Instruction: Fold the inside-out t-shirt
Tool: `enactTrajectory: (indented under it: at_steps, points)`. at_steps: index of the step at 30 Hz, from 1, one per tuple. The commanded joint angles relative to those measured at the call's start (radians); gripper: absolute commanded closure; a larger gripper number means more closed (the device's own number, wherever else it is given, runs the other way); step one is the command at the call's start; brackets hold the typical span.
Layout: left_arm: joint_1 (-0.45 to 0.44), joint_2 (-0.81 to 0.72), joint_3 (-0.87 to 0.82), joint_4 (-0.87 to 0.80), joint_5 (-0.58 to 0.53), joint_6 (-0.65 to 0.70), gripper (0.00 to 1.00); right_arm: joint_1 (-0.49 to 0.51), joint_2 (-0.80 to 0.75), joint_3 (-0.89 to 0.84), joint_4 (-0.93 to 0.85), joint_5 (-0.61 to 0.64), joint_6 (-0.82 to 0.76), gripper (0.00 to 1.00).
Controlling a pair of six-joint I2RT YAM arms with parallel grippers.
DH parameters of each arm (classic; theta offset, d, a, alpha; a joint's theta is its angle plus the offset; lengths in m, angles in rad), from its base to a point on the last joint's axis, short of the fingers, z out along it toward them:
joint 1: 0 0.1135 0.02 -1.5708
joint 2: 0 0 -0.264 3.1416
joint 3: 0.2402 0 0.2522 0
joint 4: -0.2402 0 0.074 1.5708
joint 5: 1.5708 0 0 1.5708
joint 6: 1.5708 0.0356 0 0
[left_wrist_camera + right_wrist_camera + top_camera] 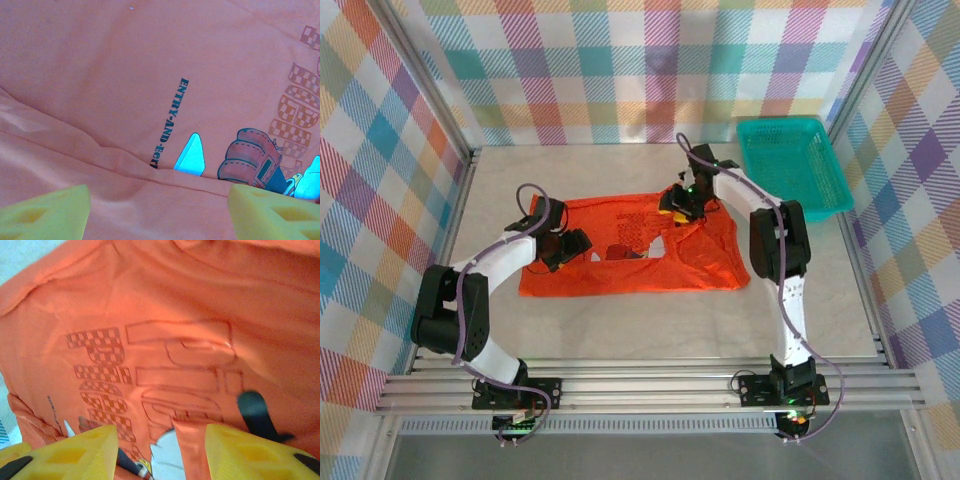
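Pale beige table [620, 325] carrying 2 things.
An orange-red t-shirt [690, 265] lies spread and slightly rumpled on the middle of the table. 1 teal plastic basket [792, 170] sits apart from the t-shirt, beyond its far right corner.

A robot lab cell is indicated; a table [620, 330] is enclosed by an aluminium frame [425, 75] hung with plaid cloth walls [620, 70]; two arms [495, 262] are bolted to rails [650, 385] at its near edge.

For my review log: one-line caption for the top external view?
Orange t-shirt spread flat, left gripper and right gripper low over it; teal basket beyond.
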Motion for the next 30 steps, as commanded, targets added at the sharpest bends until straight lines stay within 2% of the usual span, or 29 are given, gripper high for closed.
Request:
enactTrajectory:
  at_steps: [1, 5, 9, 11, 13, 14, 18, 30]
  points:
    - [-0.007, 0.023, 0.045, 0.023, 0.005, -0.006, 0.27, 0.011, -0.040, 0.059, -0.087, -0.038, -0.048, 0.47]
    - [-0.014, 0.027, 0.084, 0.030, 0.020, -0.018, 0.27, 0.010, -0.151, -0.022, -0.098, 0.011, -0.091, 0.46]
    - [-0.028, 0.029, 0.118, 0.017, 0.020, -0.015, 0.27, 0.006, -0.263, -0.182, -0.086, 0.113, -0.116, 0.46]
    - [-0.033, 0.030, 0.125, 0.013, 0.018, -0.015, 0.27, 0.000, -0.295, -0.261, -0.050, 0.171, -0.118, 0.46]
    - [-0.036, 0.034, 0.125, 0.018, 0.018, -0.015, 0.27, -0.007, -0.307, -0.327, 0.021, 0.167, -0.110, 0.45]
    - [-0.036, 0.037, 0.125, 0.019, 0.019, -0.015, 0.27, -0.010, -0.304, -0.343, 0.045, 0.162, -0.104, 0.41]
    - [-0.037, 0.049, 0.121, 0.023, 0.020, -0.015, 0.27, -0.009, -0.251, -0.349, 0.081, 0.151, -0.090, 0.36]
    - [-0.037, 0.059, 0.113, 0.007, 0.000, 0.008, 0.26, -0.002, -0.113, -0.274, 0.118, 0.157, -0.049, 0.33]
